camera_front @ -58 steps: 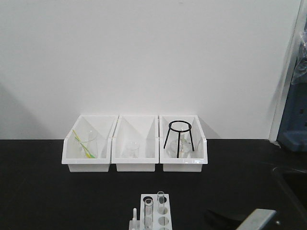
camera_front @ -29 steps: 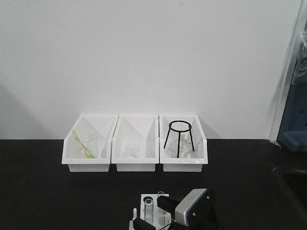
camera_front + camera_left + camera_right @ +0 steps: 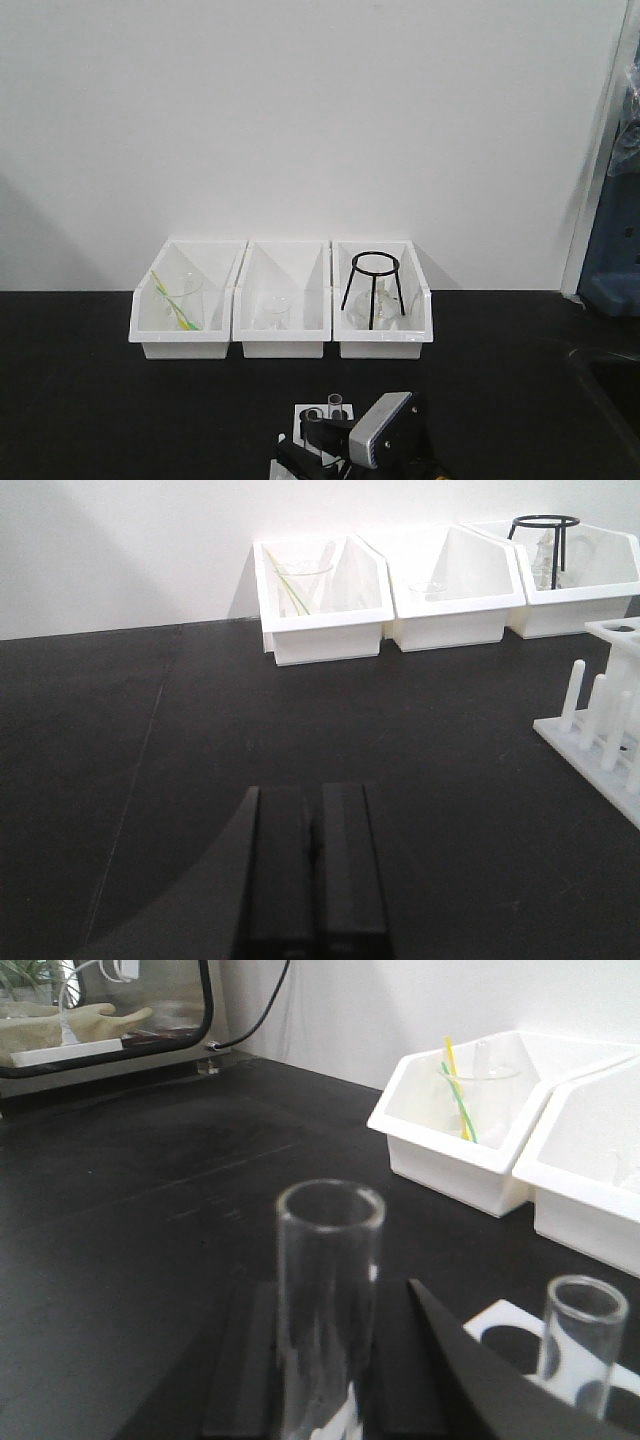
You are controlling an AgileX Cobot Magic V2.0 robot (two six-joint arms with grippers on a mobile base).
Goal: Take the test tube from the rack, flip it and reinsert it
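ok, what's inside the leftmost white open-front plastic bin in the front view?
A clear glass beaker with thin yellow and green sticks leaning in it. The white bin has a raised front wall that covers the beaker's base and the floor, so anything lying low is hidden.

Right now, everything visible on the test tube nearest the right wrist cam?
The near test tube is clear, glass-looking, a straight cylinder with an open round rim up, apparently empty. It stands upright; its bottom is cut off by the frame, so its seat in the rack is hidden. The right gripper has dark fingers flanking it, a gap showing on one side, so it looks ungripped. A second tube stands apart beside it.
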